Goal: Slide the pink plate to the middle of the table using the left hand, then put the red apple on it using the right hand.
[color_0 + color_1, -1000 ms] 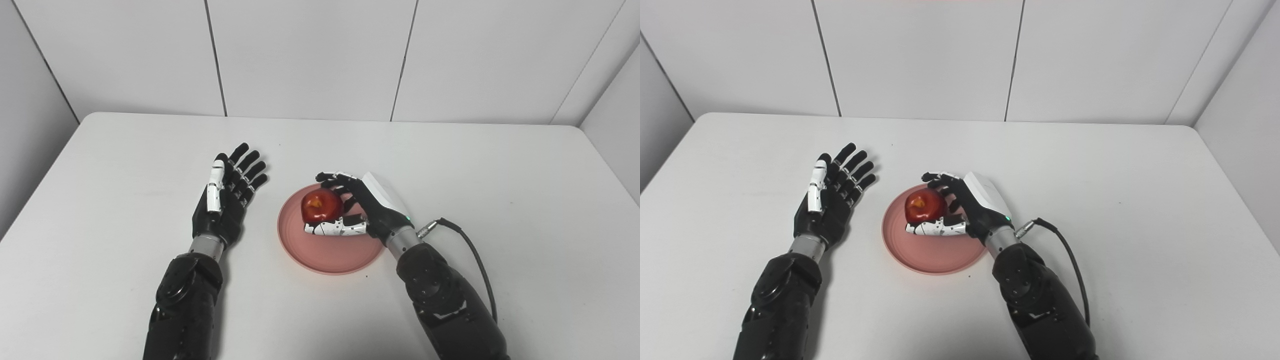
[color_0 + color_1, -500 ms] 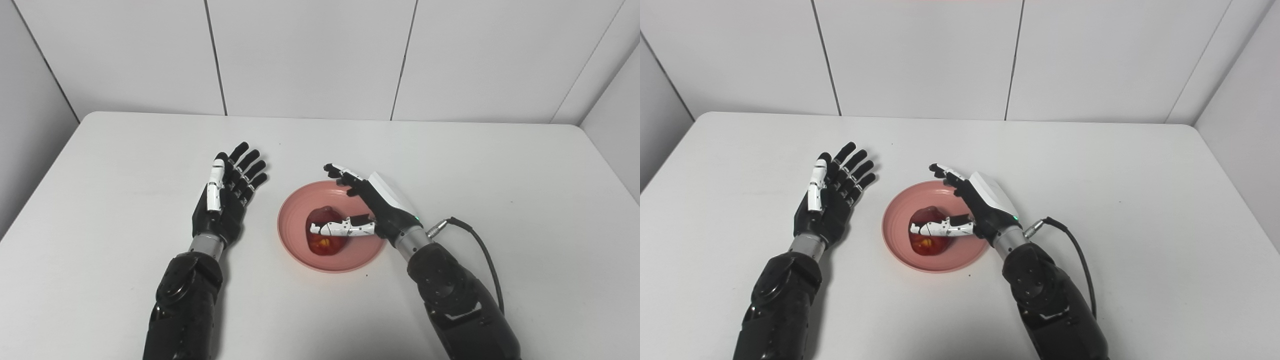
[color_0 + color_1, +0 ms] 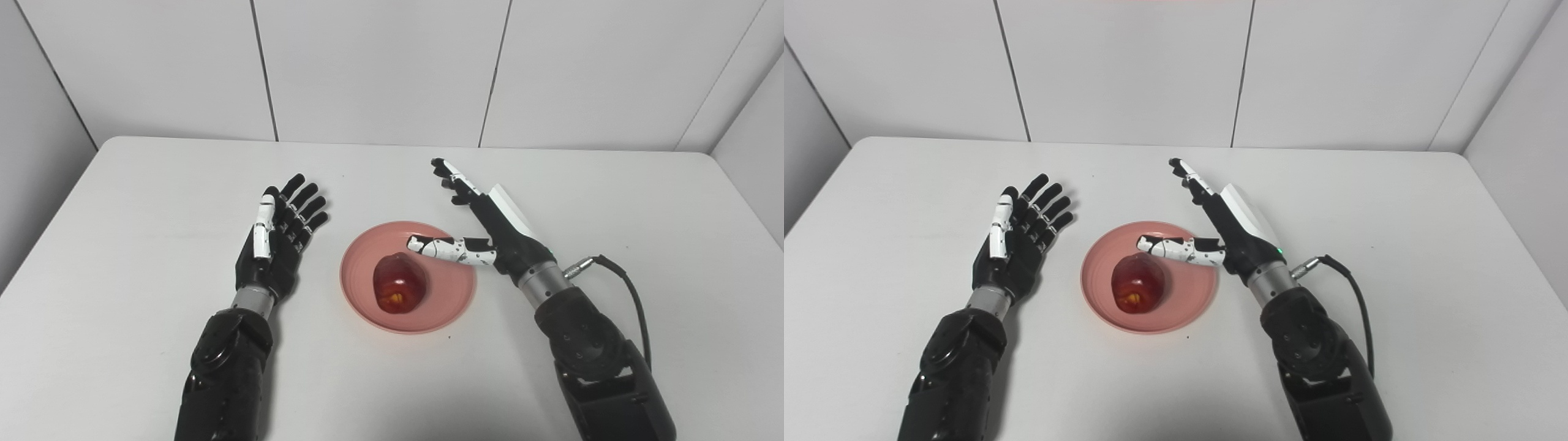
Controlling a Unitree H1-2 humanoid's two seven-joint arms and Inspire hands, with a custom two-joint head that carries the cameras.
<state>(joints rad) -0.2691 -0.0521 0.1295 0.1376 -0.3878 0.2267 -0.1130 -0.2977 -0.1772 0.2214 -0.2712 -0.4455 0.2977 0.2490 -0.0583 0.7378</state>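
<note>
The pink plate (image 3: 444, 294) sits near the middle of the white table. A red apple (image 3: 399, 289) lies on its side in the plate, with a yellowish patch facing the camera. My right hand (image 3: 490, 226) is open above the plate's right rim, fingers stretched toward the back of the table and thumb pointing left over the plate, clear of the apple. My left hand (image 3: 275, 239) rests open, palm up with fingers spread, on the table just left of the plate and holds nothing.
A black cable (image 3: 625, 294) loops from my right wrist over the table at the right. White wall panels stand behind the table's far edge (image 3: 392, 144).
My right hand let go of the apple, which dropped and rolled onto its side in the plate. The hand then opened, rose and drew back to the right. The left hand stayed still.
</note>
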